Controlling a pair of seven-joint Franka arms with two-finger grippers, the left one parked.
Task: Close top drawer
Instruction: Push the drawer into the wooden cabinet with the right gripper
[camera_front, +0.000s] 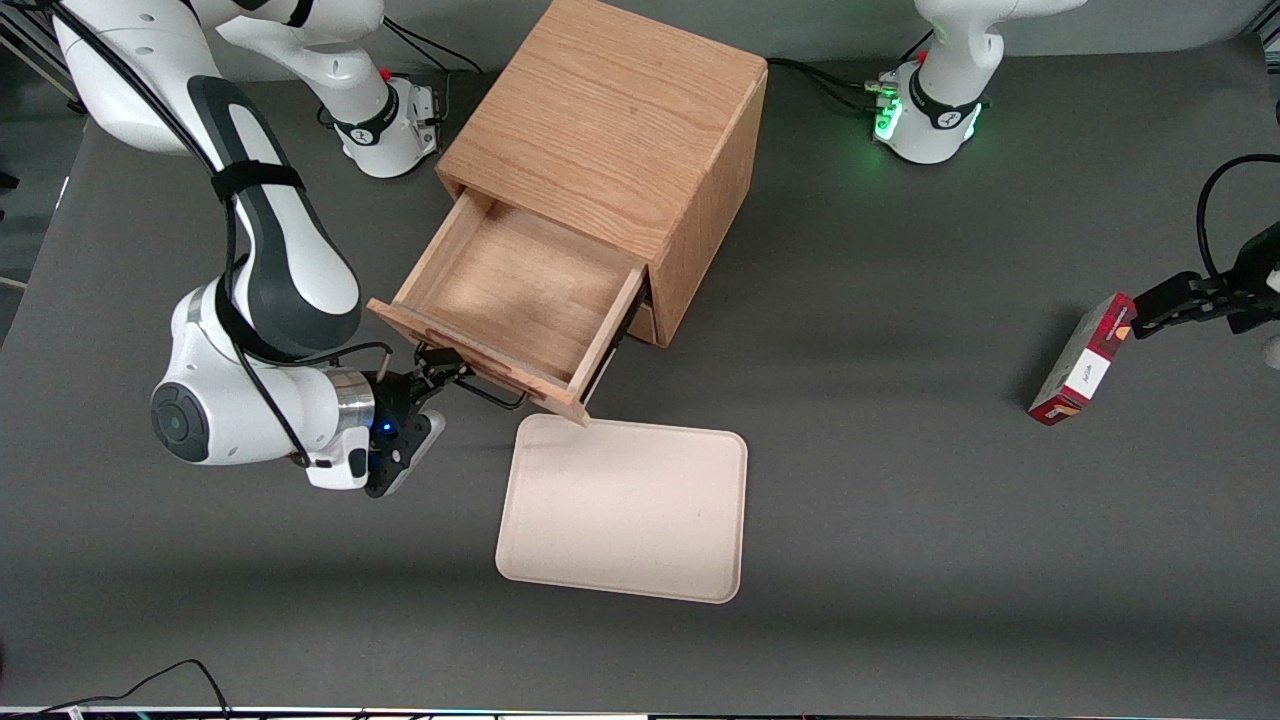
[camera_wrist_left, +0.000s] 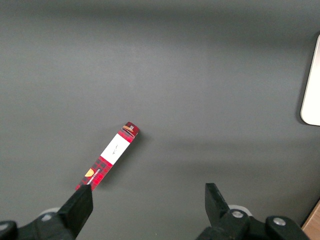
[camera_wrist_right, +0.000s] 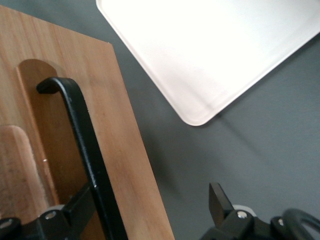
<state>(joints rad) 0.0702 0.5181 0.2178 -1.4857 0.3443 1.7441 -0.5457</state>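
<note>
top drawer (camera_front: 520, 300) pulled out, front facing claw (camera_front: 440, 375) | claw open at handle (camera_wrist_right: 80, 145)

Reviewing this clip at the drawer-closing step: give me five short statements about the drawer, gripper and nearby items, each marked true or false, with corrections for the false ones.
1. The top drawer is pulled out of the cabinet. True.
2. The drawer holds a red box. False: its inside is bare; the red box stands on the table toward the parked arm's end.
3. The gripper is at the drawer's front, with the black handle between its open fingers. True.
4. The tray carries a cup. False: nothing lies on it.
5. The tray lies nearer the front camera than the drawer. True.
</note>
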